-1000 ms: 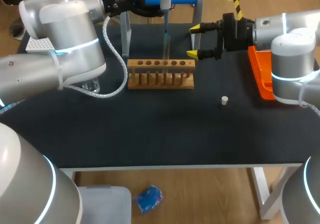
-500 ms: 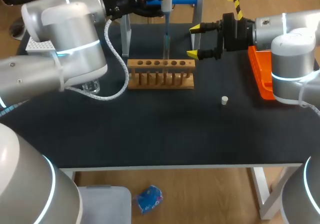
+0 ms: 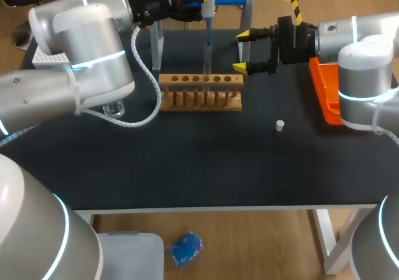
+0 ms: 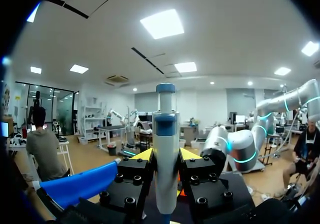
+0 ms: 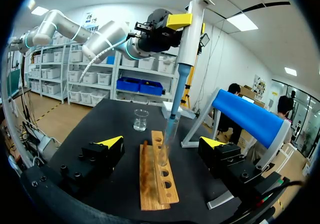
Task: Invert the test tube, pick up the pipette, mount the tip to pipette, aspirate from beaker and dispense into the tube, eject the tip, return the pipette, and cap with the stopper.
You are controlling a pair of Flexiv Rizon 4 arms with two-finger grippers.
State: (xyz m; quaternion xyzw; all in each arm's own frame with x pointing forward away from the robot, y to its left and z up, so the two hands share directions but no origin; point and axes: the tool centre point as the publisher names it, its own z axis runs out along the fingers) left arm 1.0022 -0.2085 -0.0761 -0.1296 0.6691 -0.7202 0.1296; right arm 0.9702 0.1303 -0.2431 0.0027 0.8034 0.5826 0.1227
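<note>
My left gripper (image 4: 165, 156) is clamped on the white-and-blue plastic pipette (image 4: 165, 149), tip dipping into the clear glass test tube (image 3: 207, 62) in the wooden rack (image 3: 199, 99) below, while my right gripper (image 5: 162, 143) sits spread wide, nothing between its fingers (image 5: 111, 143).

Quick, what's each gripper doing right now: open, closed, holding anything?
Left gripper: closed on the pipette.
Right gripper: open, holding nothing.
</note>
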